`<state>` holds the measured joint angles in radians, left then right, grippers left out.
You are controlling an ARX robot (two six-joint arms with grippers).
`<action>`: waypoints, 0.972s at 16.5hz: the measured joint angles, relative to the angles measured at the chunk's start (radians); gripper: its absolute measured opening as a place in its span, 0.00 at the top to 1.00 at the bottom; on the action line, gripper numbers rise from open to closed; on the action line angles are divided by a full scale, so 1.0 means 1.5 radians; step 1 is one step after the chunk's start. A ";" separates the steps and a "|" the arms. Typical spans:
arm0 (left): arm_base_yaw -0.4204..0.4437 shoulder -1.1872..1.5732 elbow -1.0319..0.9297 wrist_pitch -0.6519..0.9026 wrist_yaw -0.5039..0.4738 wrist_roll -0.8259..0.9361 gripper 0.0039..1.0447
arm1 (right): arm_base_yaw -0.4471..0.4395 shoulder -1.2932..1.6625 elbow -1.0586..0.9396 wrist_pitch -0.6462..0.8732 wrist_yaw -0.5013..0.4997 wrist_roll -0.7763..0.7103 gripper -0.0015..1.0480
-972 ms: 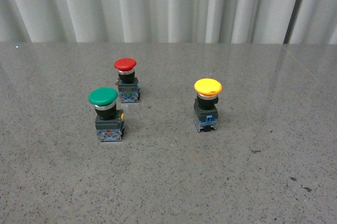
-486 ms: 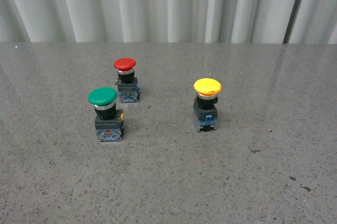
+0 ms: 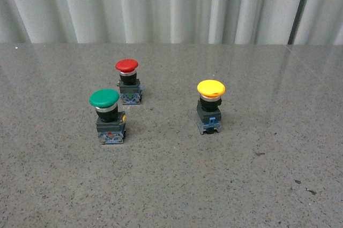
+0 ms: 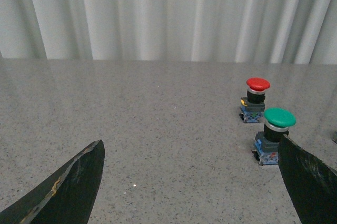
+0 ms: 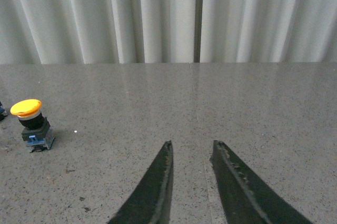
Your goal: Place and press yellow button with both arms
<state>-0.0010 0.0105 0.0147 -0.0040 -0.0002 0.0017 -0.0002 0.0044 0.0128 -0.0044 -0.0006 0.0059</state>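
Green button's (image 4: 274, 139) base partly behind left claw (image 4: 192, 182) finger.

The left gripper (image 4: 192, 174) hovers with its fingers spread wide, while the right gripper (image 5: 192, 153) hovers with fingers nearly together, a narrow gap between.

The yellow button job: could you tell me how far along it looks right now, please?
Nothing looks done: the yellow button stands untouched on the table. Nothing is in hand; the left gripper is open and the right gripper empty. Grasping, placing and pressing remain.
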 joint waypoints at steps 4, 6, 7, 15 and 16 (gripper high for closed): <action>0.000 0.000 0.000 0.000 0.000 0.000 0.06 | 0.000 0.000 0.000 0.000 0.000 0.000 0.39; 0.000 0.000 0.000 0.000 0.000 0.000 0.06 | 0.000 0.000 0.000 0.000 0.000 0.000 0.18; 0.000 0.000 0.000 0.000 0.000 0.000 0.06 | 0.000 0.000 0.000 0.000 0.000 0.000 0.04; 0.000 0.000 0.000 0.000 0.000 0.000 0.06 | 0.000 0.000 0.000 0.000 0.000 0.000 0.06; 0.000 0.000 0.000 0.000 0.000 0.000 0.06 | 0.000 0.000 0.000 0.000 0.000 0.000 0.06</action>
